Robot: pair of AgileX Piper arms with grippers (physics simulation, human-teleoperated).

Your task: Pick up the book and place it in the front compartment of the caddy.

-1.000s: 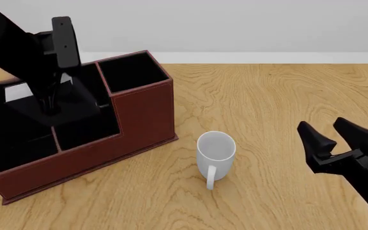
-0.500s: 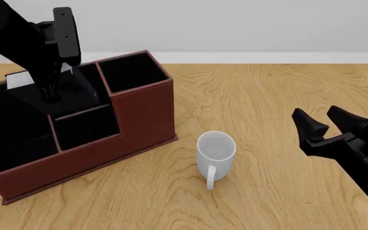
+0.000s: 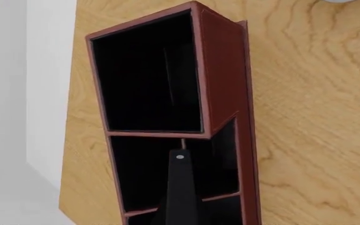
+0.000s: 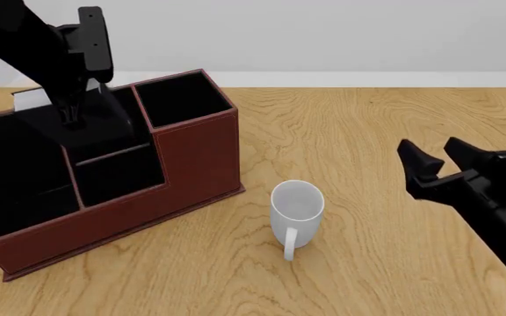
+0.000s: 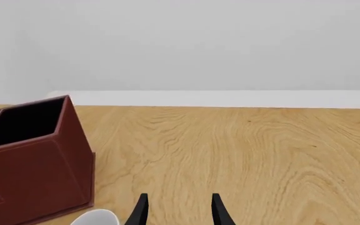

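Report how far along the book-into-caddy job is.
Done: the book is picked up, clamped at its top by the left gripper above the caddy. In hand: it hangs tilted over the middle compartments, not released. Left: lower it into the front compartment and let go. The right gripper is open and idle beyond the white mug.

Wooden table [image 4: 385,125], caddy [image 4: 196,164] standing left, white mug [image 4: 296,210] seemingly upright nearby

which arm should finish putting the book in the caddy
Left. Its gripper hangs over the caddy with the book below it; the right gripper is open, far across the table beyond the mug.
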